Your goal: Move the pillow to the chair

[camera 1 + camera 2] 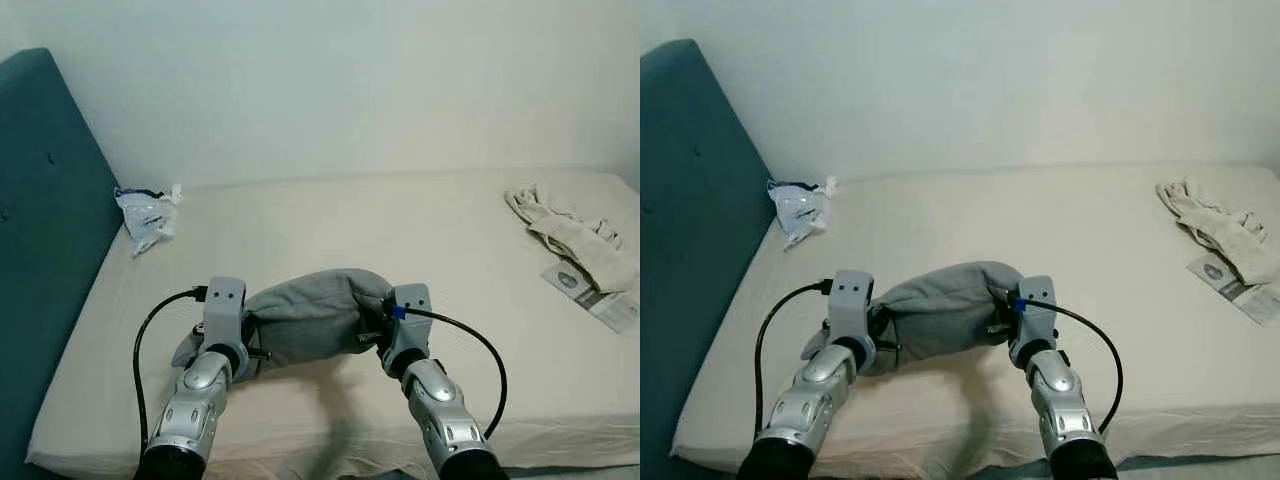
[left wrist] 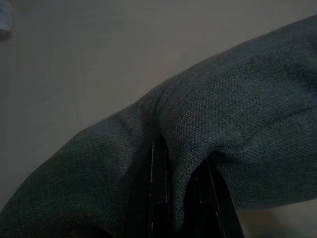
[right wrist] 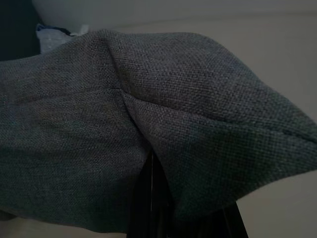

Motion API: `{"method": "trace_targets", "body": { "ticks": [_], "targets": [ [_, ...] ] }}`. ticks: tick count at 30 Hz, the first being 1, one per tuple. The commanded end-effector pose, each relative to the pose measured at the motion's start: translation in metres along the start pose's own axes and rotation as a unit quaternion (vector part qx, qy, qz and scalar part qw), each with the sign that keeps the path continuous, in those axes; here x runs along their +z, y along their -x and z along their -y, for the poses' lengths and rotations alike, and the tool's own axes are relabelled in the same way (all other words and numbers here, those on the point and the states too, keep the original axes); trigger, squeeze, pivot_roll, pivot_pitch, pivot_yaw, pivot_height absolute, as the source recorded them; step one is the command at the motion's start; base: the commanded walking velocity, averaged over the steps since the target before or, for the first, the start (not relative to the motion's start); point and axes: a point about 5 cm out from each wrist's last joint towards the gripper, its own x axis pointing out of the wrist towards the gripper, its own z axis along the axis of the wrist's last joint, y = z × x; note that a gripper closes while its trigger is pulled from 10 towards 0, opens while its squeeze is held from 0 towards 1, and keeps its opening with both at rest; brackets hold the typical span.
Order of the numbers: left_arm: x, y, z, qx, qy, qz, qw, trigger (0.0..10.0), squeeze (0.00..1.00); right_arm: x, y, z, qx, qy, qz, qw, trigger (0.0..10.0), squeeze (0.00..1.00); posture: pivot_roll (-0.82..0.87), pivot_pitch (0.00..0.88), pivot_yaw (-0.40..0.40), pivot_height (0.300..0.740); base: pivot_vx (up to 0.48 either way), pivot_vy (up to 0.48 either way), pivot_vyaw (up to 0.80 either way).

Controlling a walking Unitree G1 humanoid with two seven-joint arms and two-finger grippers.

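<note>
Pillow (grey) pinched between left hand, right hand.

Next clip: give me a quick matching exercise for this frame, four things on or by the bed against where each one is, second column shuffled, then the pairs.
Things:
1. grey pillow
2. plastic bag
3. pale cloth
4. headboard

Places:
A. far right of the bed
B. along the bed's left side
C. pinched at both ends by the left gripper and right gripper
D. far left corner of the bed, by the wall

Pairs: 1-C, 2-D, 3-A, 4-B
</note>
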Motion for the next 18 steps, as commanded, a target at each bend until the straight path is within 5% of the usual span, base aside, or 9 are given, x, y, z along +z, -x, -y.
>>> {"method": "trace_targets", "body": {
  "ticks": [1,18],
  "targets": [
    [0.0109,0.0014,-0.0035,0.011,0.002,0.031,0.999,10.0,0.0,-0.001,-0.0006,-0.0041,0.005,-0.007,-0.004,1.0,10.0,0.0,-0.01,0.082,0.027,0.74,0.0,-0.431,0.0],
    [0.0111,0.002,-0.0061,0.013,0.002,0.025,1.0,10.0,0.0,0.0001,0.0015,-0.001,0.004,-0.01,-0.009,1.0,10.0,0.0,-0.02,0.103,0.035,0.74,0.0,-0.435,0.0]
  ]
}}
